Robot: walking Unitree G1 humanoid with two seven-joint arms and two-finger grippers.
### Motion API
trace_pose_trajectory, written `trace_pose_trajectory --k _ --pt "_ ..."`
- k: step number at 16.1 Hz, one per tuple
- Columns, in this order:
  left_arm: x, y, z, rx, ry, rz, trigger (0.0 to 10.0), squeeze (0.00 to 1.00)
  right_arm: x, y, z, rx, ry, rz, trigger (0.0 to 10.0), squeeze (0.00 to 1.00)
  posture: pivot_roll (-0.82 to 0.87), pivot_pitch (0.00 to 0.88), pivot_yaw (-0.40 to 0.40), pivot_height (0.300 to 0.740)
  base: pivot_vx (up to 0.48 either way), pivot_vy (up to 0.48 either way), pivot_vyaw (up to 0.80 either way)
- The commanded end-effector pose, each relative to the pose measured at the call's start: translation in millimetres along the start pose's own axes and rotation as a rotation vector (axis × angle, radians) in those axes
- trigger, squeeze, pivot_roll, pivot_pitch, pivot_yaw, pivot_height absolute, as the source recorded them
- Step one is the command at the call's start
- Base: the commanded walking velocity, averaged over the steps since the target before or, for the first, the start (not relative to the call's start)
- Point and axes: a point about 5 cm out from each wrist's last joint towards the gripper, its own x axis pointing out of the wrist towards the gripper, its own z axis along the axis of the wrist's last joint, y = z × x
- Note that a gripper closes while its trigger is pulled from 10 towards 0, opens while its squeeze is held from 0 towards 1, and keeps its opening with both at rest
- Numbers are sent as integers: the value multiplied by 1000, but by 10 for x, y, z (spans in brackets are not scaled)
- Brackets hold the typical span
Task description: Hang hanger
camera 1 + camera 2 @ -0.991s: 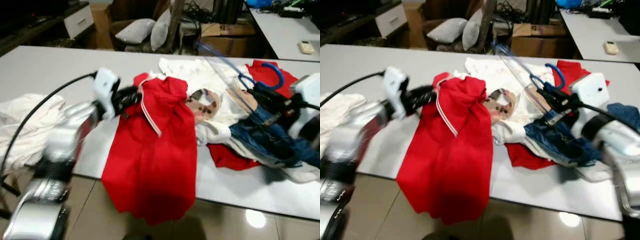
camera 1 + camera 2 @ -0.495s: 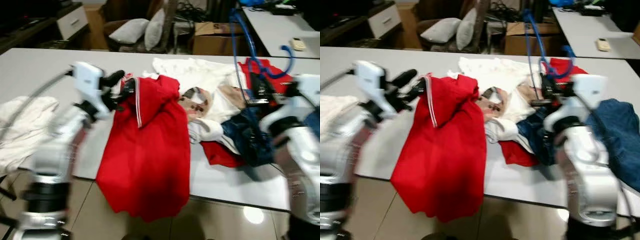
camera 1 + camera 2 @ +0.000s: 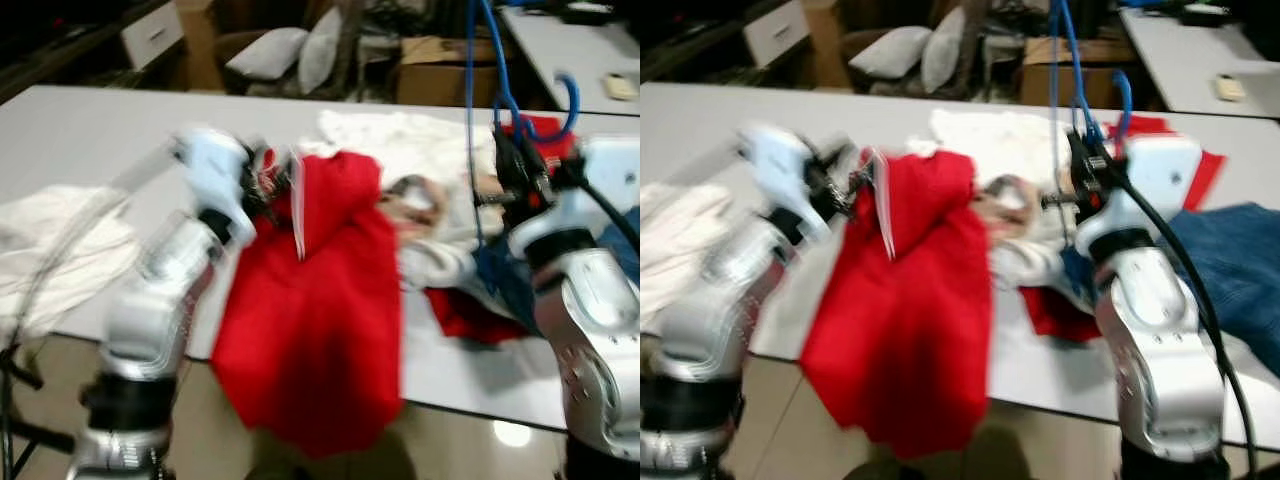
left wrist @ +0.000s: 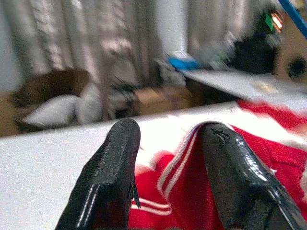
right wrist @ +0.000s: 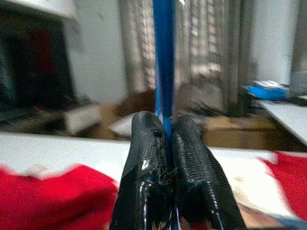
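A blue hanger (image 3: 469, 80) stands nearly upright above the clothes pile, its hook (image 3: 1123, 95) curling down to the right. My right gripper (image 3: 508, 165) is shut on its lower bar, and the right wrist view shows the blue bar (image 5: 163, 57) pinched between the fingertips (image 5: 148, 129). A red garment (image 3: 330, 290) drapes from the white table (image 3: 90, 130) over its near edge. My left gripper (image 3: 268, 180) is open at its white-striped collar (image 4: 175, 158), which lies between the two black fingers (image 4: 115, 163).
White cloth (image 3: 50, 250) lies at the table's left, with a white garment (image 3: 400, 135) and blue jeans (image 3: 1230, 250) to the right. Behind the table are pillows (image 3: 290, 55), a cardboard box (image 3: 440, 70) and another table (image 3: 1185, 50). Tiled floor lies below the near edge.
The right gripper has swung the hanger from lying low over the clothes to standing upright. The left gripper stays on the red collar, raised slightly. The camera has shifted.
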Motion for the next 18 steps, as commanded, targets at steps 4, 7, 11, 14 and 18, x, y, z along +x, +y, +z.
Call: trace_pose_trajectory --k 4,7,11,14,18 --pt "45 97 250 60 -62 35 10000 0 34 95 319 81 -123 84 10000 0 21 0 93 740 0 380 0" --pt "34 67 278 69 -39 5 10000 0 102 123 437 78 -162 112 10000 0 22 0 90 740 0 381 0" --pt "29 91 164 71 29 6 10000 0 75 196 387 94 -113 167 10000 0 25 0 103 740 0 381 0" --pt "-99 138 -194 160 176 61 10000 0 12 344 104 37 43 260 10000 0 39 0 89 740 0 385 0" --pt "-235 80 -459 140 256 85 10000 0 -53 361 -3 50 119 253 10000 0 7 0 76 740 0 381 0"
